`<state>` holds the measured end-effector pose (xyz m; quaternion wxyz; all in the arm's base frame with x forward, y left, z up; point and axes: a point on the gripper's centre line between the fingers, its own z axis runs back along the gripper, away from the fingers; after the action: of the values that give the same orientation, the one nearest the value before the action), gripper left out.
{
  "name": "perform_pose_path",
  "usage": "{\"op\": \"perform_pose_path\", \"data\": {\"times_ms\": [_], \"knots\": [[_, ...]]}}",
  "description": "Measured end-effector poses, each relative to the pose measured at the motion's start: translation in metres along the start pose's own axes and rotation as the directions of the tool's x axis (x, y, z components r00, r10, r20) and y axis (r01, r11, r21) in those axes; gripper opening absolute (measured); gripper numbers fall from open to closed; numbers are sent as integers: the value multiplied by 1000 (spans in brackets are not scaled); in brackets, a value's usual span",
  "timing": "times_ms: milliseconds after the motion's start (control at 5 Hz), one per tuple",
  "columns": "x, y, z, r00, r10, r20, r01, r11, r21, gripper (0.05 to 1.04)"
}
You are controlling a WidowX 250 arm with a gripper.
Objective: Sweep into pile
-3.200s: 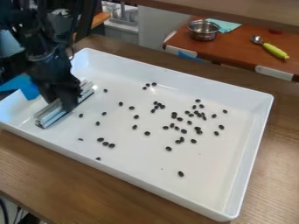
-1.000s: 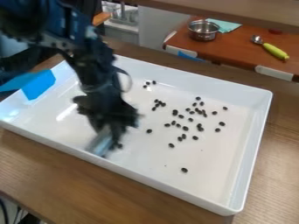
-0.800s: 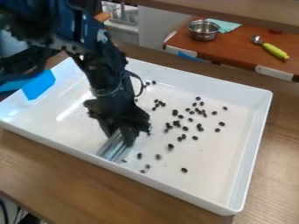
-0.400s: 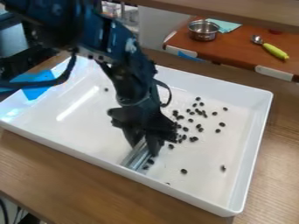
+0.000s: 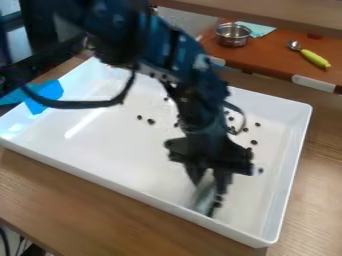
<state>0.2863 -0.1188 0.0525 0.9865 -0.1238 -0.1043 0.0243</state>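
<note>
Centrally, a silvery bar is gripped between the black gripper's fingers, which are parted only by its thickness. The bar is positioned near the front wall of the white tray. Small black beans are scattered farther back; a few are seen close beside the bar's right side.

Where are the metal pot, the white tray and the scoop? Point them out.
Metal pot [image 5: 232, 40], camera view, outer wall.
White tray [image 5: 110, 145], camera view, bare floor.
Scoop [image 5: 315, 59], camera view, handle.
</note>
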Motion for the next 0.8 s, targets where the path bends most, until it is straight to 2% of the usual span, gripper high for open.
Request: {"op": "perform_pose_path", "data": {"times_ms": [200, 400, 600, 800], "knots": [[-4, -23, -4, 1000, -22, -7, 21, 1000, -21, 375], [-7, -23, -2, 1000, -22, -10, 22, 1000, -7, 375], [-8, -6, 8, 999, 19, -41, -19, 1000, 7, 375], [4, 26, 33, 995, 98, -29, -99, 995, -5, 375]]}}
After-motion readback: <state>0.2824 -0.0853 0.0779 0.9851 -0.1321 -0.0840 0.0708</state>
